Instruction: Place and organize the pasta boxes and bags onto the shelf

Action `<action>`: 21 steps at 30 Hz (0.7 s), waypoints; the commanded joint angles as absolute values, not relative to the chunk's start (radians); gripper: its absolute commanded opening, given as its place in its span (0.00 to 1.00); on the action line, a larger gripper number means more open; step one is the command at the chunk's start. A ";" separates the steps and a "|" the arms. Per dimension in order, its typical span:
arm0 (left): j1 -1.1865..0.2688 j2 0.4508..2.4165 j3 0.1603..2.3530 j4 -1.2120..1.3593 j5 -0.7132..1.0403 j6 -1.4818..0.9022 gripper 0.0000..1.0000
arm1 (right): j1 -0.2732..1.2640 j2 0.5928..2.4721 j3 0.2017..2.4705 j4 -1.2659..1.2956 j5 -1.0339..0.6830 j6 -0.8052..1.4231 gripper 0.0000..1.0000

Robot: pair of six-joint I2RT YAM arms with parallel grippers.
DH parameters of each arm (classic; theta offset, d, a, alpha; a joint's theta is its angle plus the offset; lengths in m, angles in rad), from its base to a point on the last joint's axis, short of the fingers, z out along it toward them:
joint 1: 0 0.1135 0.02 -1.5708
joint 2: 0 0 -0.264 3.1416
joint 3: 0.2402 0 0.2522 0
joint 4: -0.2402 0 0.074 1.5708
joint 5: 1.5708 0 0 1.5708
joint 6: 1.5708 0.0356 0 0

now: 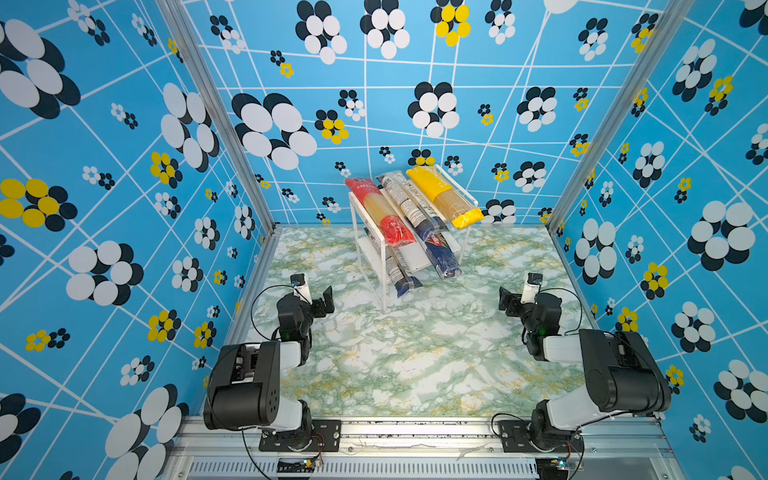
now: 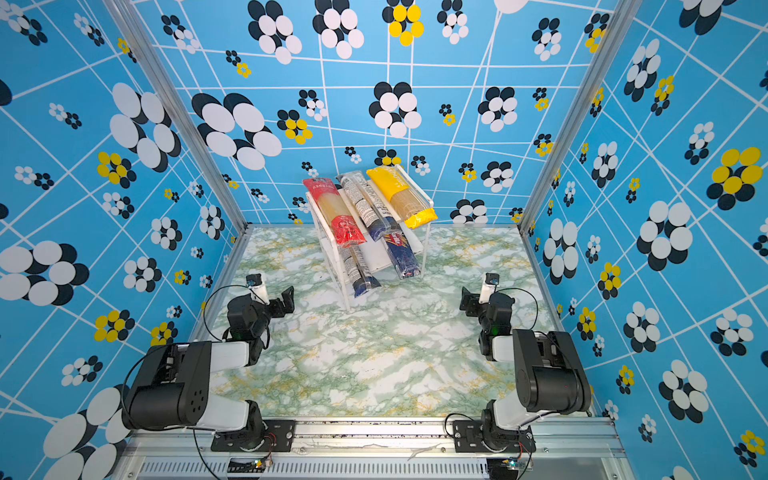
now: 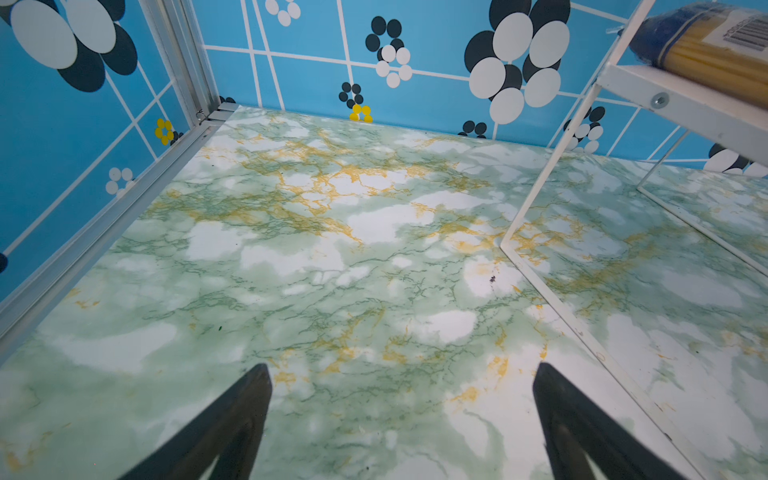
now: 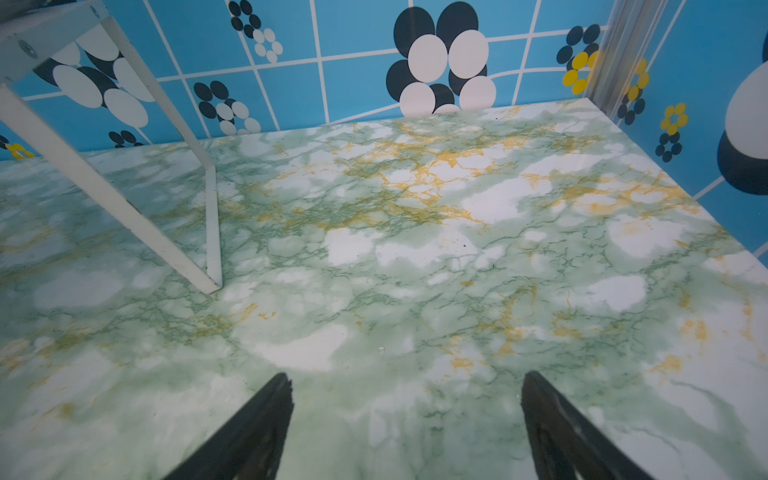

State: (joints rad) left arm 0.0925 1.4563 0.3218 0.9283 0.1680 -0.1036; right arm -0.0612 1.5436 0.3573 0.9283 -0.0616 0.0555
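The shelf (image 1: 415, 257) (image 2: 376, 255) stands at the back middle of the table. Its upper board carries a red-ended pack (image 1: 380, 212), a see-through pack with a navy end (image 1: 409, 205) and a yellow pack (image 1: 446, 199), side by side. On the lower board lie another see-through navy-ended pack (image 1: 395, 270) (image 3: 706, 45) and the navy Barilla box (image 1: 442, 257). My left gripper (image 1: 328, 301) (image 3: 403, 368) hovers low, front-left of the shelf, open and empty. My right gripper (image 1: 508, 303) (image 4: 407, 375) is front-right of it, also open and empty.
Green marble tabletop (image 1: 415, 357) lies between the arms. Patterned blue walls and aluminium posts (image 1: 232, 137) close in three sides. A white shelf leg (image 4: 104, 187) stands to the left of the right gripper, and the frame's foot (image 3: 540, 266) runs beside the left one.
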 commanded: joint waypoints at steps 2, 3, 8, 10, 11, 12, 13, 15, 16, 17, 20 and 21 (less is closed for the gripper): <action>0.096 1.474 0.319 0.974 0.189 -0.082 0.99 | -0.054 1.549 0.363 0.951 -0.072 0.039 0.89; 0.089 1.484 0.315 0.991 0.188 -0.075 0.99 | -0.054 1.549 0.363 0.952 -0.072 0.040 0.89; 0.071 1.535 0.324 1.001 0.165 -0.061 0.99 | -0.054 1.549 0.364 0.950 -0.072 0.039 0.90; 0.063 1.556 0.334 1.024 0.150 -0.054 0.99 | -0.054 1.549 0.364 0.949 -0.071 0.040 0.91; 0.061 1.548 0.338 0.999 0.148 -0.054 0.99 | -0.053 1.549 0.364 0.948 -0.071 0.038 0.91; 0.058 1.549 0.340 0.997 0.142 -0.052 0.99 | -0.052 1.549 0.365 0.947 -0.069 0.038 0.92; 0.058 1.554 0.342 1.003 0.140 -0.051 0.99 | -0.053 1.549 0.367 0.944 -0.068 0.038 0.95; 0.049 1.548 0.352 0.973 0.125 -0.046 0.99 | -0.050 1.549 0.370 0.939 -0.062 0.038 0.99; 0.038 1.551 0.361 0.964 0.104 -0.041 0.99 | -0.048 1.549 0.370 0.936 -0.058 0.036 0.99; 0.027 1.549 0.370 0.946 0.085 -0.031 0.99 | -0.047 1.549 0.371 0.936 -0.057 0.036 0.99; -0.011 1.547 0.386 0.908 0.026 -0.001 0.99 | -0.047 1.549 0.371 0.934 -0.054 0.036 0.99; -0.015 1.547 0.387 0.906 0.023 0.000 0.99 | -0.045 1.549 0.371 0.934 -0.052 0.034 0.99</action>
